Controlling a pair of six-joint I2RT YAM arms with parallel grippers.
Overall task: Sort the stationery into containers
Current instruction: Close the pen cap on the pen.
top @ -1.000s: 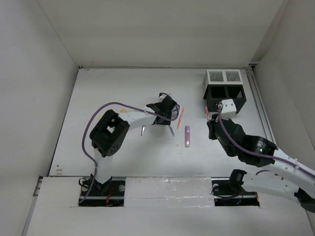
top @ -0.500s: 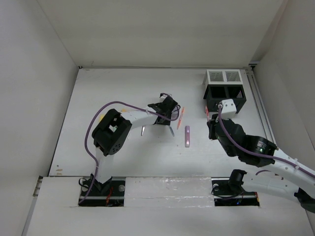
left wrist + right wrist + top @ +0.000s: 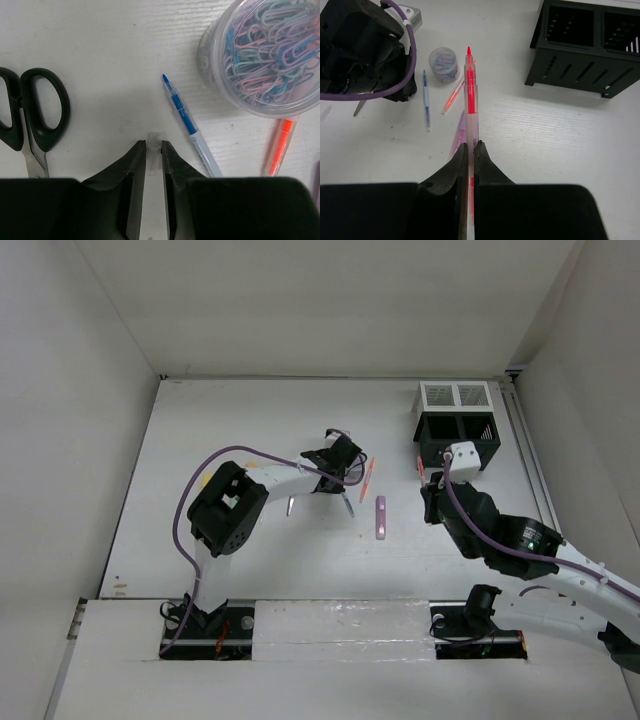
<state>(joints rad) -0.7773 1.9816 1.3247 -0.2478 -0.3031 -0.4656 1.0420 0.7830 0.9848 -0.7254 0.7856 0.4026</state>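
The left gripper (image 3: 153,150) had narrowed onto a thin pale piece (image 3: 153,137) on the desk (image 3: 100,40), right of the scissors (image 3: 30,115). The right gripper (image 3: 470,150) clenched a red pen (image 3: 469,85) by the black organiser (image 3: 585,45); a clear tub (image 3: 205,45) held paper clips (image 3: 270,50).

Table top (image 3: 100,40) looks matt white, faint grain. Scissors (image 3: 61,100): glossy black plastic handles, bare metal blades. Paper clip tub (image 3: 265,55) is shiny clear plastic, clear plastic bit (image 3: 154,139) looks frosted, red pen (image 3: 470,95) see-through plastic, organiser (image 3: 590,45) matt black.
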